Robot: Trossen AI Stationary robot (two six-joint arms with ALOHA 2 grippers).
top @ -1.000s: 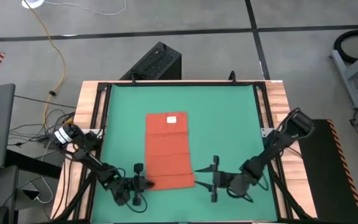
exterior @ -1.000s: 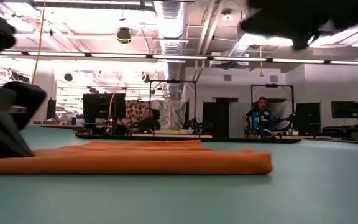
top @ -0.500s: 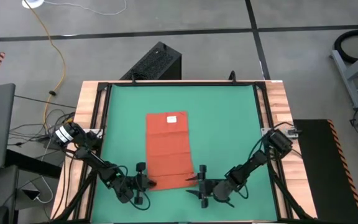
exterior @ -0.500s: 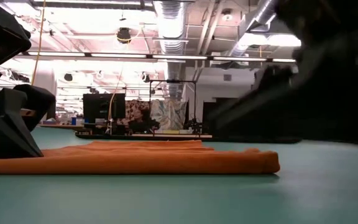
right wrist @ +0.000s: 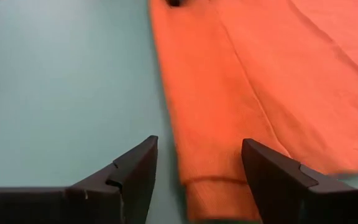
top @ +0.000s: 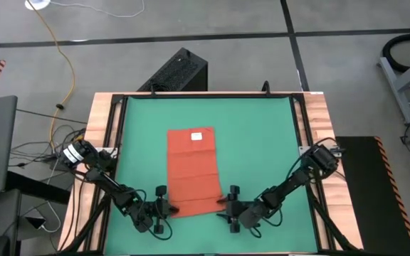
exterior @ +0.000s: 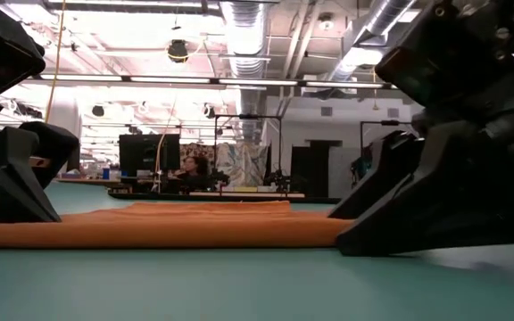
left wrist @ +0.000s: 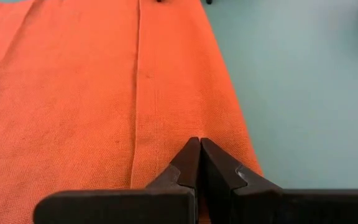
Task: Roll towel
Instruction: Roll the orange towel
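Moved since a second ago: right tool (top: 228, 207) has come down onto the green mat (top: 262, 135) at the towel's near right corner; the left tool (top: 164, 210) has barely shifted.
Towel place: orange-red strip lying flat down the middle of the mat, white tag (top: 197, 136) at the far end, near edge between the two tools.
Left tool: fingers pressed together at the near left corner; the wrist view shows their tips (left wrist: 199, 163) meeting right over the hem, though whether cloth is pinched between them is hidden.
Right tool: fingers spread wide, straddling the near right edge (right wrist: 194, 180), one finger over bare mat, one over cloth; nothing gripped yet.
Why so placed: my reading is that both corners of the near edge must be taken so the hem can be turned over evenly and rolled toward the tag.
Around: wooden surface (top: 98, 121) frames the mat; black box (top: 176, 71) and yellow cable (top: 66, 64) lie on the floor beyond.
In the way: nothing on the mat ahead of the roll.
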